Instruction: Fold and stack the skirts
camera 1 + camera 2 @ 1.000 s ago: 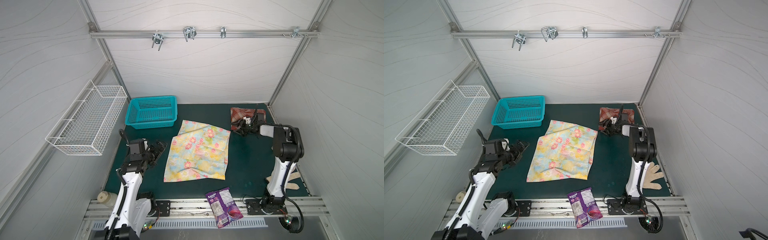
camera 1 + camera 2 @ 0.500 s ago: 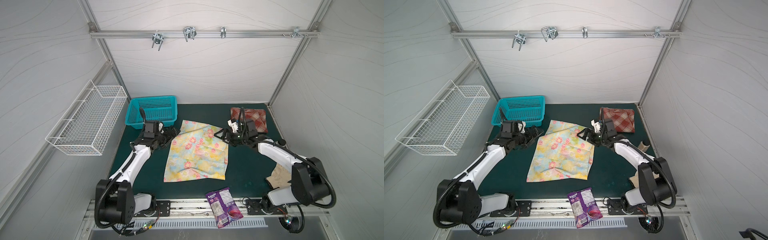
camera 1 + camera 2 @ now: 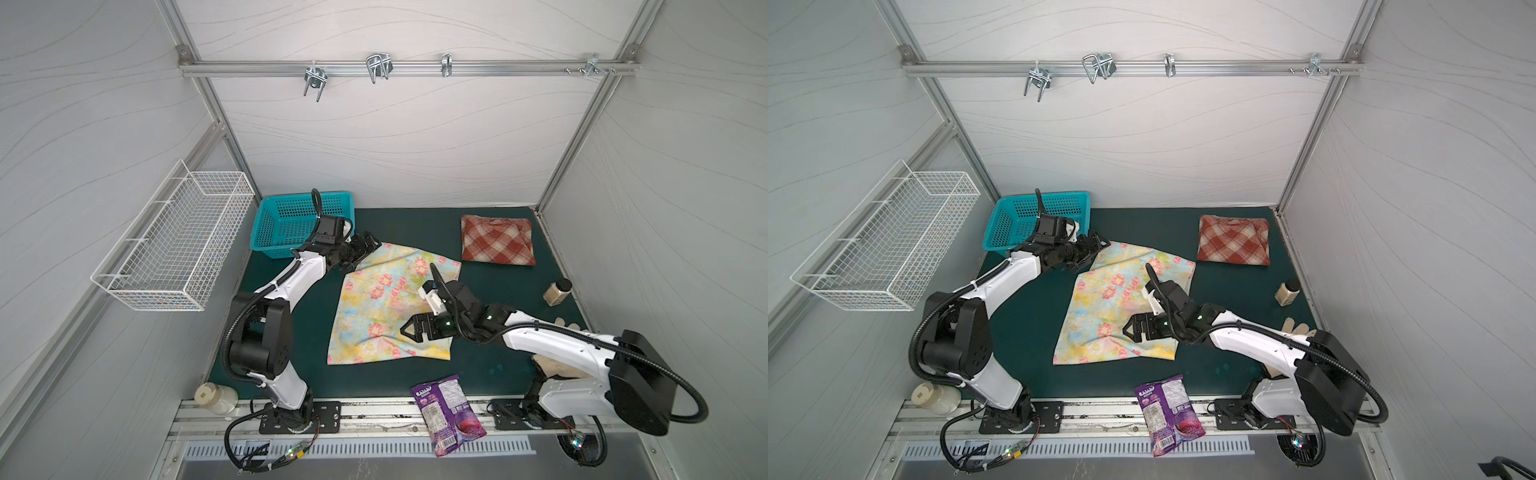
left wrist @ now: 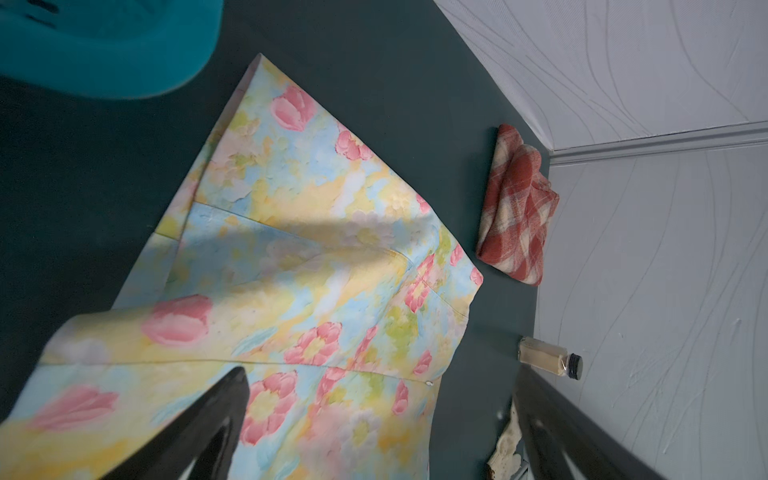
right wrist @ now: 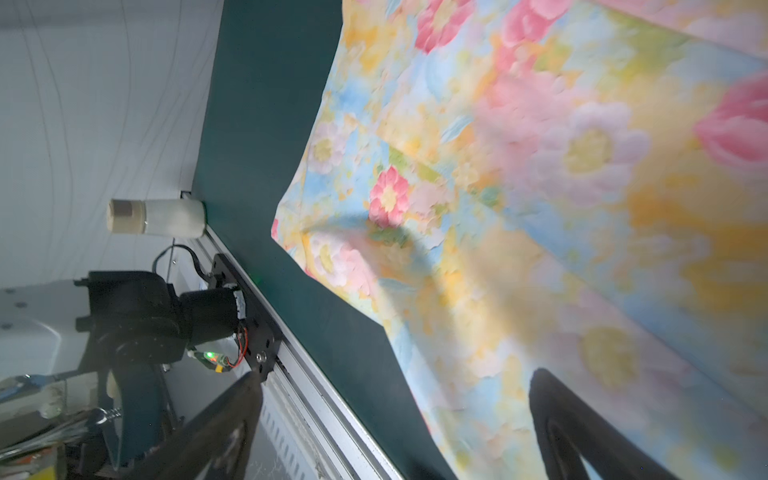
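Two skirts lie apart on my green mat (image 3: 374, 382). Beside the teal basket (image 3: 303, 195), my left gripper (image 3: 368, 244) sits at the far left corner of the flowered skirt (image 3: 374, 307), jaws spread wide and holding nothing. That skirt lies spread out mid-mat. My right gripper (image 3: 409, 330) hovers over its near right part, jaws likewise released. Farther right, the plaid skirt (image 3: 496, 245) lies folded near the back wall, with a small bottle (image 3: 557, 291) nearer me.

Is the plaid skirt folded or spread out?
Folded: the plaid skirt lies as a compact rectangle, with doubled layers visible at its edge.
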Tool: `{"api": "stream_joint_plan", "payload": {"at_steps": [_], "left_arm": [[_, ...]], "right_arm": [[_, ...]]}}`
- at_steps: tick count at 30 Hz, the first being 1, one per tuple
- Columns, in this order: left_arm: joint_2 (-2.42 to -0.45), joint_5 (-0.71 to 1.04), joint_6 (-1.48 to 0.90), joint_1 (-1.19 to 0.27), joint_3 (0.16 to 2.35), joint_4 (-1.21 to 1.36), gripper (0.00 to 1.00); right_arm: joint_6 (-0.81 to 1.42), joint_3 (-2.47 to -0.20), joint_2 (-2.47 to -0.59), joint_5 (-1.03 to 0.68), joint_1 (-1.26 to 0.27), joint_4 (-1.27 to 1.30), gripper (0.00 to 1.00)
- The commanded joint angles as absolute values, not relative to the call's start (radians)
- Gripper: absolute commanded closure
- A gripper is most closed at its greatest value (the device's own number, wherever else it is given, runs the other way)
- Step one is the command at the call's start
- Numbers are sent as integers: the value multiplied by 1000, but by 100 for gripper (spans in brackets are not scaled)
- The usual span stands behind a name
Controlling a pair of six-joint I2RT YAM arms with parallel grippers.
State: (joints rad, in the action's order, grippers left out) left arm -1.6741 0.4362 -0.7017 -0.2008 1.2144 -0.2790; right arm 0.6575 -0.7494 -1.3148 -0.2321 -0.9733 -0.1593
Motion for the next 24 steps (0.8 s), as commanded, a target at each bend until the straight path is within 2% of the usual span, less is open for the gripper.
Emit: {"api": "stream_joint_plan", "payload": {"at_steps": [1, 12, 24], "left_arm": [[-1697, 425, -686, -208, 1272, -259, 1], [-1618, 374, -647, -204, 1225, -292, 1], [-1600, 385, -654, -176, 1200, -285, 1]], "right_arm": [[657, -803, -1383, -150, -1041, -173, 1], [612, -980, -1632, -160, -1080, -180, 1], [628, -996, -1696, -186, -1144, -162, 1]]}}
